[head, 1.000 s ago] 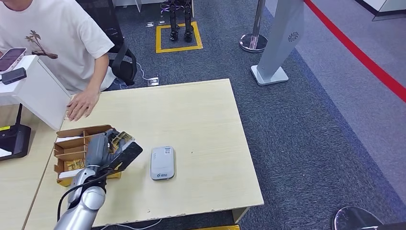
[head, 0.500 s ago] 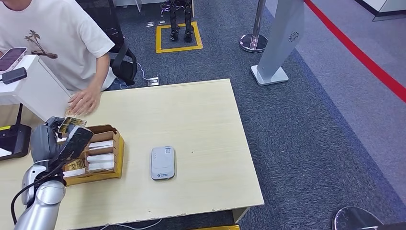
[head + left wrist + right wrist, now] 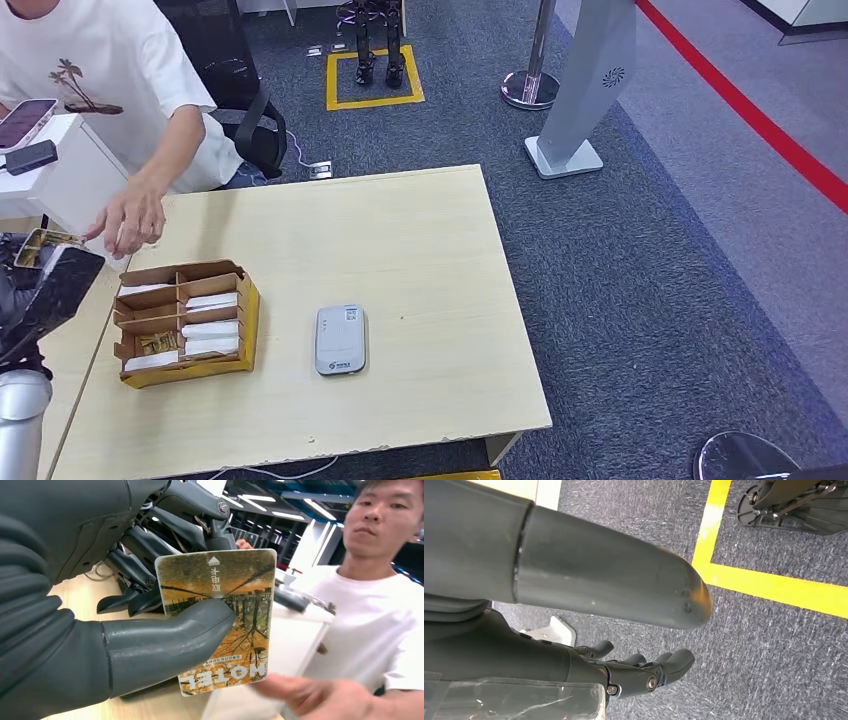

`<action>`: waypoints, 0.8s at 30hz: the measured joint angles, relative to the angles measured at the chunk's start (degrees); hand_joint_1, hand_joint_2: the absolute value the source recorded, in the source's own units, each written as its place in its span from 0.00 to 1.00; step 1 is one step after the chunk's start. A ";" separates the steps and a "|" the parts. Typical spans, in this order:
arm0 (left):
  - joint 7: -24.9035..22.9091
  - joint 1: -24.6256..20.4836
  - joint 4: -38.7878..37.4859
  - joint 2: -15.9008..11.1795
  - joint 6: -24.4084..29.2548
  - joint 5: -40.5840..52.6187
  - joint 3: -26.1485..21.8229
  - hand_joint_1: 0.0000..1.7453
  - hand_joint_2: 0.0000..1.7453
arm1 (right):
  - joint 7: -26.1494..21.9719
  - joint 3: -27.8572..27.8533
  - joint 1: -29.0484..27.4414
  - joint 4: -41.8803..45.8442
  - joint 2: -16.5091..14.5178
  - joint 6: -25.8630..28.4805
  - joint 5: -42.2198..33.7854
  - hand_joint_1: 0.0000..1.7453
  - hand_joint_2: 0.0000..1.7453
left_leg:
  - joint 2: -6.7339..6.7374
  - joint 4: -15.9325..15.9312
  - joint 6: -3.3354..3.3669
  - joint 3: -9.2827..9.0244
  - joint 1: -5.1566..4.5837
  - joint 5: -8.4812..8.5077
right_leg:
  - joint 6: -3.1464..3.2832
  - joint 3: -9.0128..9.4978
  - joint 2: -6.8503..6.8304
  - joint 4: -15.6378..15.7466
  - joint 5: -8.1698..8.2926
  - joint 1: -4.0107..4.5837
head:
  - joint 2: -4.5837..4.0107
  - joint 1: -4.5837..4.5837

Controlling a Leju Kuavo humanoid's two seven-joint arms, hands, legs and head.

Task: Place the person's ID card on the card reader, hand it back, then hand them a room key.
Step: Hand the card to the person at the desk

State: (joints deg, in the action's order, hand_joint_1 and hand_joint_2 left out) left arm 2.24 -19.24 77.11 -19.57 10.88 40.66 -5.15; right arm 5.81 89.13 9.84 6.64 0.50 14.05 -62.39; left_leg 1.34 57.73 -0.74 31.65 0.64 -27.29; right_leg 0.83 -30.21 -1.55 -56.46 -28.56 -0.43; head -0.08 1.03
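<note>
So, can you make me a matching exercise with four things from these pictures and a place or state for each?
Things:
1. orange hotel key card
2. grey flat card reader
3. brown cardboard divided box
4. robot's right hand

Places or states:
A. hangs above grey carpet
B. on the table, holding white cards
C. pinched in the robot's left hand
D. alone near the table's middle

Pairs: 1-C, 2-D, 3-B, 4-A

Even, bright overhead light falls on the counter (image 3: 400, 240) with soft shadows. In the left wrist view ceiling strips glare and the person's hand (image 3: 320, 697) blurs.
</note>
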 joint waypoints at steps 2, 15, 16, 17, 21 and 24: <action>-0.12 -0.99 -0.83 -1.10 -0.86 0.62 -0.60 1.00 1.00 | -0.01 0.00 0.01 0.00 0.00 -0.01 -0.02 0.00 0.00 | 0.00 0.00 0.00 0.00 0.00 0.01 | 0.01 0.00 0.00 0.00 0.01 0.00 | 0.00 -0.01; -0.45 -4.93 -3.73 -2.86 -2.81 2.15 -0.82 1.00 1.00 | -0.39 0.00 0.00 0.00 0.00 -0.09 -0.65 0.00 0.00 | 0.02 0.04 0.01 0.02 0.00 0.01 | 0.02 -0.03 0.03 0.00 0.02 0.00 | -0.01 -0.07; -0.45 -4.93 -3.73 -2.86 -2.81 2.15 -0.82 1.00 1.00 | -0.39 0.00 0.00 0.00 0.00 -0.09 -0.65 0.00 0.00 | 0.02 0.04 0.01 0.02 0.00 0.01 | 0.02 -0.03 0.03 0.00 0.02 0.00 | -0.01 -0.07; -0.45 -4.93 -3.73 -2.86 -2.81 2.15 -0.82 1.00 1.00 | -0.39 0.00 0.00 0.00 0.00 -0.09 -0.65 0.00 0.00 | 0.02 0.04 0.01 0.02 0.00 0.01 | 0.02 -0.03 0.03 0.00 0.02 0.00 | -0.01 -0.07; -0.45 -5.19 -3.93 -2.84 -2.87 2.16 -0.80 1.00 1.00 | -0.43 0.00 0.00 0.00 0.00 -0.08 -0.81 0.00 0.00 | 0.03 0.05 0.01 0.03 0.00 0.01 | 0.02 -0.04 0.04 0.00 0.02 0.00 | 0.00 -0.08; -0.66 -5.92 -4.24 -2.57 -3.03 2.17 -0.79 0.25 0.50 | -0.75 0.00 -0.08 0.00 0.00 -0.05 -1.21 0.00 0.00 | 0.05 0.05 0.01 0.04 0.00 0.01 | 0.02 -0.07 0.06 0.00 0.02 0.00 | 0.01 -0.09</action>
State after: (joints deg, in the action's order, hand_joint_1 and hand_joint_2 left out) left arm 1.58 -25.16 72.87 -22.14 7.85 42.83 -5.93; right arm 5.06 89.13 9.76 6.64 0.50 14.00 -63.59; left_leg 1.39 57.78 -0.73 31.69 0.64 -27.28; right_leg 0.85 -30.28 -1.48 -56.46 -28.54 -0.43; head -0.07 0.94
